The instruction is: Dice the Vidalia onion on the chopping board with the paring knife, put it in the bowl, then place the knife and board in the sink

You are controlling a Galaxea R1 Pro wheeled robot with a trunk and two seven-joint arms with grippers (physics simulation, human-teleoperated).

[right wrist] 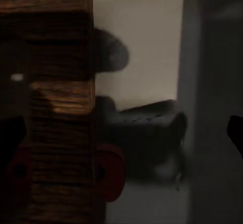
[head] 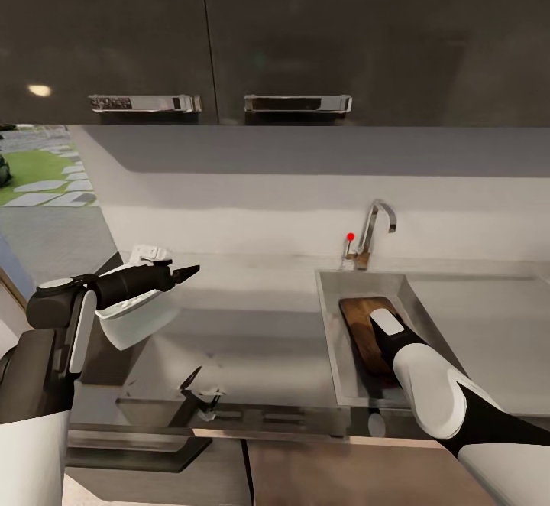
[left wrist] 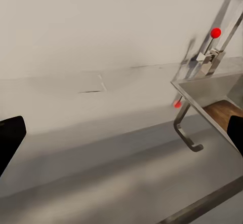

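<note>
Head view first: chopping board [head: 360,330] lies inside the sink [head: 333,315], the right arm reaching down onto it, its fingers hidden. Left gripper [head: 186,270] hangs above the table [head: 252,338], by the white bowl [head: 128,321]; whether it is parted cannot be told here. Left wrist view: dark fingers [left wrist: 9,139] stand wide apart, holding nothing, facing the tap [left wrist: 217,46]. Right wrist view: wood grain of the board [right wrist: 55,107] sits close up with red-orange shapes [right wrist: 112,171] beside it; grip unclear.

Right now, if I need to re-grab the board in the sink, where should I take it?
Probably its near end, from above. The board lies tilted in the sink with that end under the right gripper; the wrist view shows the edge close to the jaws.
</note>
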